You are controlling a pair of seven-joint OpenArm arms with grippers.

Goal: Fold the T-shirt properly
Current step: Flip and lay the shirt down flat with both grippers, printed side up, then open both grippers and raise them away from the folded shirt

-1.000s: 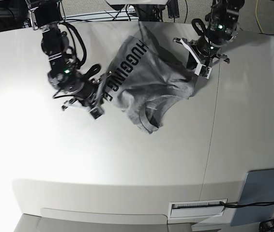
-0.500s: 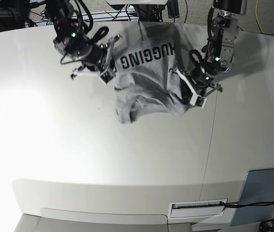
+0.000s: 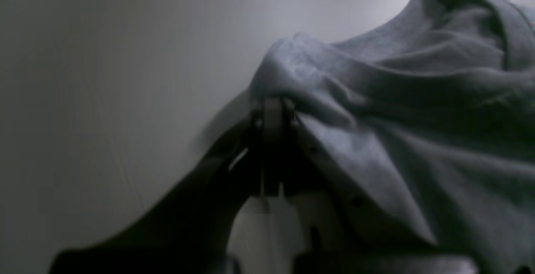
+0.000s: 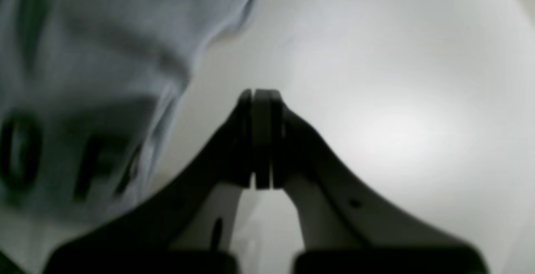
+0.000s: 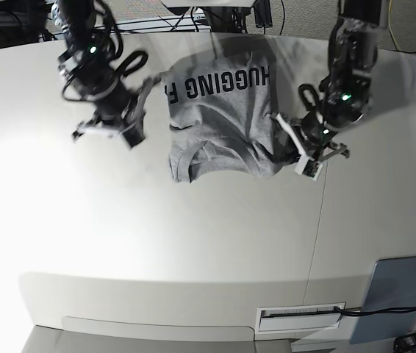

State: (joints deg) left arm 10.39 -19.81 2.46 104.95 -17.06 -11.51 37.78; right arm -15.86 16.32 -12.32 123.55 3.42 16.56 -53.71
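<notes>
Pinching the shirt [image 5: 219, 118] by a bunched edge, the left tool [image 3: 273, 102] holds it partly above the desk [image 5: 193, 235], probably for spreading; the right tool [image 4: 259, 94] is closed, seemingly empty.

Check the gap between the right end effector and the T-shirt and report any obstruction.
Nothing visible stands between them. The right end effector is shut on nothing, over bare white table, with the T-shirt just beside it. The left end effector is shut on the shirt's fabric.
</notes>
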